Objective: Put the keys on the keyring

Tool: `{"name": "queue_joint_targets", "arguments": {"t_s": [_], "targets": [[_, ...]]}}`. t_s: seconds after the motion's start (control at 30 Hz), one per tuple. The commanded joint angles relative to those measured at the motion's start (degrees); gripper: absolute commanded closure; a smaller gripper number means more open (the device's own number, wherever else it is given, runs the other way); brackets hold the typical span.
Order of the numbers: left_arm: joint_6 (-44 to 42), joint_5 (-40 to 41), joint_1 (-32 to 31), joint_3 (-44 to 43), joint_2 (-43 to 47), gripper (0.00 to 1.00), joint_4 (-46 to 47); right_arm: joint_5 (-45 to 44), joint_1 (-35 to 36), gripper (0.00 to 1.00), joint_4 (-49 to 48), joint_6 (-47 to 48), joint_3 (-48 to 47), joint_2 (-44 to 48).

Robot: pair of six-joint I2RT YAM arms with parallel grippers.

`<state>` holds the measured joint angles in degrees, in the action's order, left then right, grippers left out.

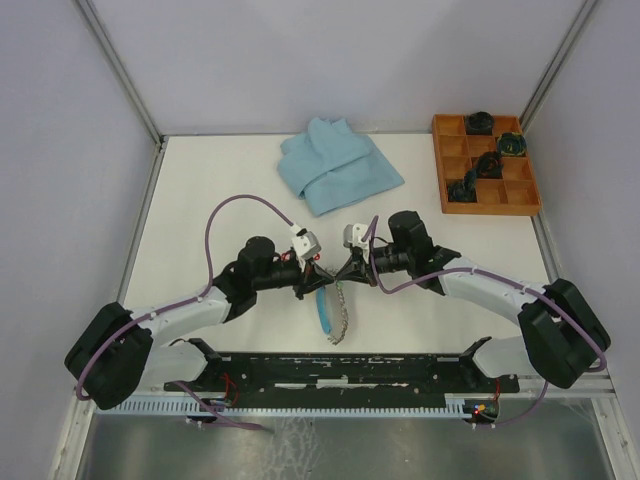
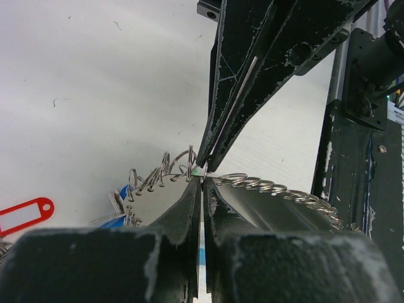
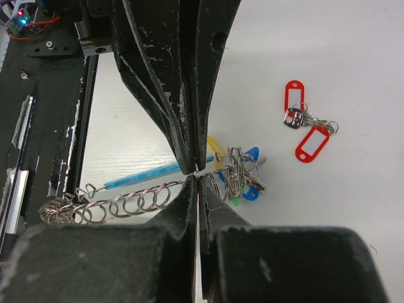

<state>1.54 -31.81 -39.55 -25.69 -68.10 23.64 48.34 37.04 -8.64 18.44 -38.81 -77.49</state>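
Note:
The keyring (image 1: 343, 318) is a long coil of grey wire loops with a light-blue segment (image 3: 158, 172). Its upper end is lifted to where my two grippers meet tip to tip. My left gripper (image 2: 201, 181) is shut, pinching the coil's wire (image 2: 271, 187) at its very tips. Opposite it, my right gripper (image 3: 197, 178) is shut on the same spot of the coil (image 3: 126, 203). Several keys with blue tags (image 3: 245, 173) hang bunched on the coil just behind the pinch. Two red-tagged keys (image 3: 304, 126) lie loose on the table. One red tag (image 2: 25, 216) shows in the left wrist view.
A folded light-blue cloth (image 1: 335, 165) lies at the back middle of the table. An orange compartment tray (image 1: 520, 200) with dark items stands at the back right. The black base rail (image 1: 340, 368) runs along the near edge.

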Motion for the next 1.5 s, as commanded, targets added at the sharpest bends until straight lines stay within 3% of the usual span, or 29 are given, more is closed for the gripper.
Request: {"name": "queue_joint_targets", "arguments": {"t_s": [0.0, 0.27, 0.43, 0.57, 0.77, 1.0, 1.23, 1.47], "targets": [[0.1, 4.8, 0.0, 0.4, 1.5, 0.87, 5.9, -1.4, 0.4, 0.99, 3.0, 3.6, -1.9, 2.3], [9.5, 12.4, 2.3, 7.0, 4.4, 0.62, 14.7, -3.8, 0.5, 0.99, 0.0, 5.8, 0.9, 4.7], [17.9, 14.5, 6.9, 9.8, 6.0, 0.54, 18.7, -6.7, 0.6, 0.99, -1.6, 6.7, 1.6, 5.8], [22.4, 20.4, 8.8, 9.3, 7.5, 0.48, 13.5, -8.9, 0.5, 0.99, 0.3, 7.7, 1.3, 6.0], [26.1, 32.5, 8.9, 4.4, 9.3, 0.3, -2.8, -12.6, 0.6, 0.99, 2.8, 8.5, 1.4, 9.2], [26.1, 39.2, 9.0, -3.9, 4.6, 0.27, -17.9, -15.9, 0.6, 0.99, 3.2, 9.5, 2.6, 12.6], [26.9, 38.5, 9.7, -6.2, 0.7, 0.28, -19.4, -15.4, 0.7, 0.99, 1.0, 10.2, 3.9, 12.8], [26.2, 35.6, 10.1, -9.0, -1.0, 0.29, -21.3, -12.8, 0.7, 0.99, 1.3, 19.4, 4.4, 14.1]]}}
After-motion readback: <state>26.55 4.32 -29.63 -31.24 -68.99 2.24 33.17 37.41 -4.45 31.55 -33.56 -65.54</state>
